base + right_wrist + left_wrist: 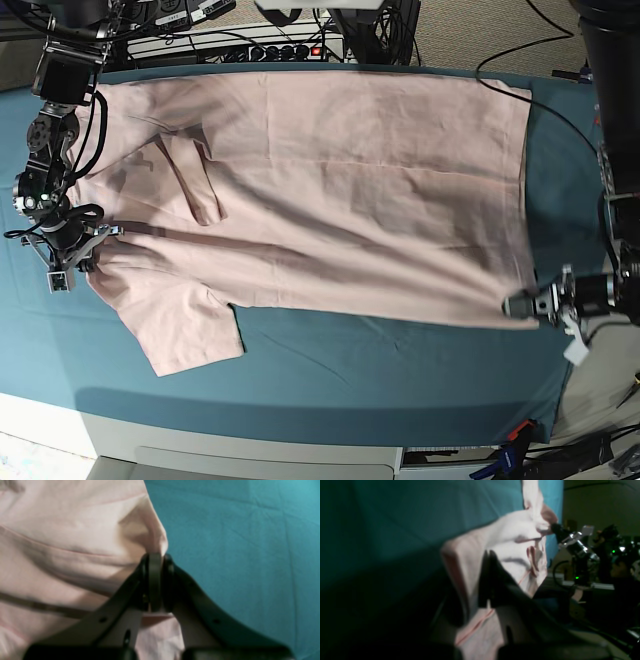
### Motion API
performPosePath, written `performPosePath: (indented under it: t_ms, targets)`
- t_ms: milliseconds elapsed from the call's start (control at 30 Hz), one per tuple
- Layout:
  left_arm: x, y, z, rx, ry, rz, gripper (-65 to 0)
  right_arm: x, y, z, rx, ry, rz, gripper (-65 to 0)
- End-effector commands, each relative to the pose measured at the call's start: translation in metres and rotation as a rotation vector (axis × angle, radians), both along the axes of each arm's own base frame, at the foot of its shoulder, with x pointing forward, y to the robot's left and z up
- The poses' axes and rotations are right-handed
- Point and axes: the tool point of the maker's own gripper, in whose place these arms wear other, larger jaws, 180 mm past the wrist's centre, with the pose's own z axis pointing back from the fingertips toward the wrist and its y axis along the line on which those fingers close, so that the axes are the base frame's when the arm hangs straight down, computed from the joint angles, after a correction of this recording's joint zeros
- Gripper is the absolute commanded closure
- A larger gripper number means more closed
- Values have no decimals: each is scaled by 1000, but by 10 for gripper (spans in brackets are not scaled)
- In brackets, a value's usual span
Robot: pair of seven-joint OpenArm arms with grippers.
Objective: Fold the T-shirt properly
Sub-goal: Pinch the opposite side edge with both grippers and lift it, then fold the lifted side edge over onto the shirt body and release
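Our right gripper (155,557) pinches the T-shirt (330,190) at its shoulder; our left gripper (522,305) pinches the hem corner; the shirt lies spread across the teal surface (400,370); we should lift both ends evenly, keeping the cloth taut.

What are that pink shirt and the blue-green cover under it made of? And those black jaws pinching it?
The T-shirt looks like soft matte cotton knit: it creases and drapes, with stitched hems. The table cloth seems thin woven fabric, matte teal, showing fold lines. The right gripper jaws look like hard black plastic, slightly glossy, though that is uncertain.
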Motion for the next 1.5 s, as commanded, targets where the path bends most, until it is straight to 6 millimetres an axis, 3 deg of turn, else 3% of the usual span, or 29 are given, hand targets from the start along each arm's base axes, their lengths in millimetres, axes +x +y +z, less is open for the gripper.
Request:
performPosePath:
  t_ms: [0, 167, 400, 733, 967, 1300, 1467]
  targets:
    - [9, 7, 16, -6, -49, 18, 0, 10, -8, 24, -27, -60, 0, 0]
    - [-6, 7, -2, 5, -15, 7, 0, 8, -10, 22, -29, -43, -5, 0]
    - [-16, 9, -7, 40, -31, -22, 0, -1, -23, 28, -27, -9, 5, 0]
    - [-36, 6, -18, 91, -49, -82, 0, -25, -37, 36, 112, -17, 5, 0]
    - [-61, 21, -30, 153, -32, -109, 0, -52, -53, 42, 215, -14, -24, 0]
    - [-97, 22, -56, 173, 35, -140, 0, -99, -58, 7, 229, 117, -46, 0]
    - [-103, 24, -61, 174, 52, -141, 0, -111, -58, -3, 229, 158, -51, 0]
